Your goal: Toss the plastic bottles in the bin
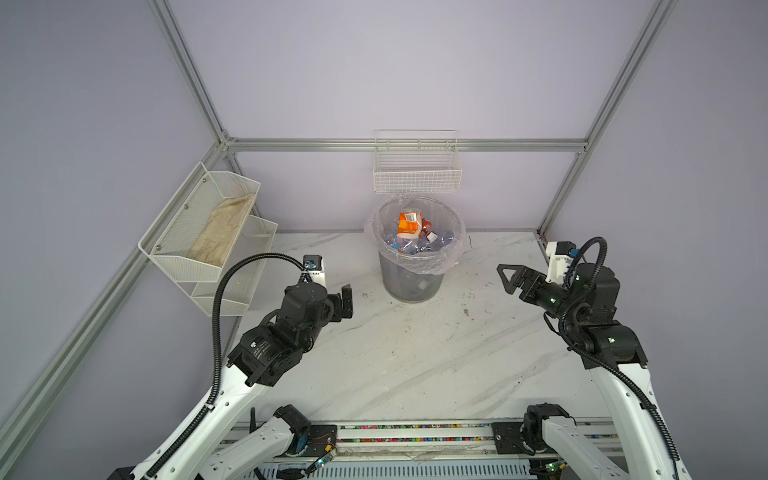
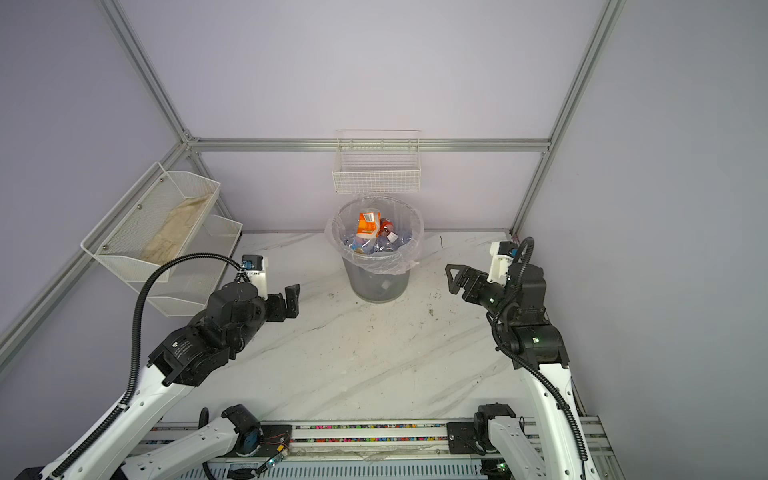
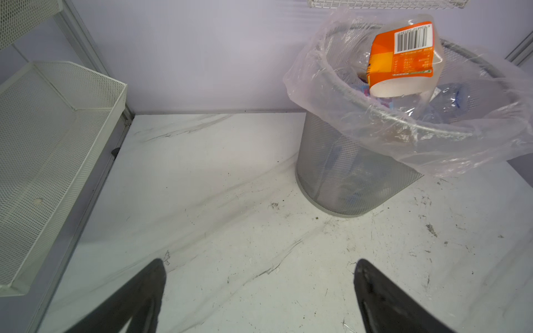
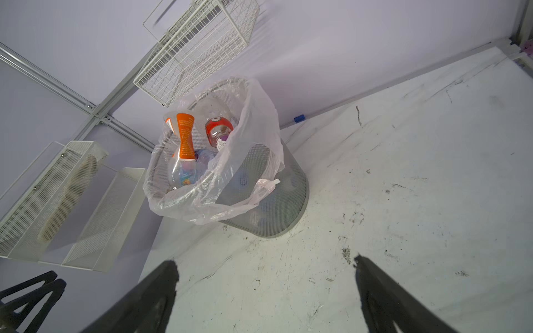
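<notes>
While plastic bottles [image 1: 409, 226] fill the bin [image 1: 409, 286], left gripper [image 3: 259, 262] and right gripper [image 4: 265, 259] hover (jaws wide).

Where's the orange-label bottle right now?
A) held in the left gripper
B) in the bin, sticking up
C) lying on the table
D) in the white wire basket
B: the orange-label bottle pokes up inside the bin; the left gripper and right gripper are open and empty.

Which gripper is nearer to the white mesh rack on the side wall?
Left. The left gripper hangs open near the mesh rack, on its bin side. The right gripper, also open, is far across the table, beyond the bin.
</notes>
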Motion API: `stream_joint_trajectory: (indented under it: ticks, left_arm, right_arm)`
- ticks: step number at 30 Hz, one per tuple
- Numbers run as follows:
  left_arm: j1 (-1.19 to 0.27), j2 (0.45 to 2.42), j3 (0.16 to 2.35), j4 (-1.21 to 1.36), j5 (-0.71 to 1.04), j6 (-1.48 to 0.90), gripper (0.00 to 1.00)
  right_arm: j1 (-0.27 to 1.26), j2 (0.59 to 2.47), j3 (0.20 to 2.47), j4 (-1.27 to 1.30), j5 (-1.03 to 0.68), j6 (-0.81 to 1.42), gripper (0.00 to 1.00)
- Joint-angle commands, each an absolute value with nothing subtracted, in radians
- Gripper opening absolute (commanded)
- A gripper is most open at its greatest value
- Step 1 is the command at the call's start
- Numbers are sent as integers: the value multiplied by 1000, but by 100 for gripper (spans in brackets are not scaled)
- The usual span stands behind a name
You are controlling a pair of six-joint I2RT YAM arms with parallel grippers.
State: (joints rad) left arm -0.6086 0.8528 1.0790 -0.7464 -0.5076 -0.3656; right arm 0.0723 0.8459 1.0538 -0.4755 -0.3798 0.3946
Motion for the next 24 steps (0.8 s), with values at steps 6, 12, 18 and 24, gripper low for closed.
stream_joint_trajectory:
  ticks: [6, 12, 18, 24]
  left_arm:
    - [-573, 804, 921, -724, -590, -409, 100]
    - [-556, 818, 842, -746, -688, -422, 100]
    - [-554, 814, 721, -641, -772, -384, 100]
    - [-521, 834, 610, -462, -784, -324, 100]
  right_arm:
    - [263, 911, 1045, -422, -184, 362, 98]
    - [332, 934, 986, -380, -128, 385, 98]
    - [334, 923, 921, -335, -65, 360, 98]
    - [335, 864, 780, -135, -58, 296, 98]
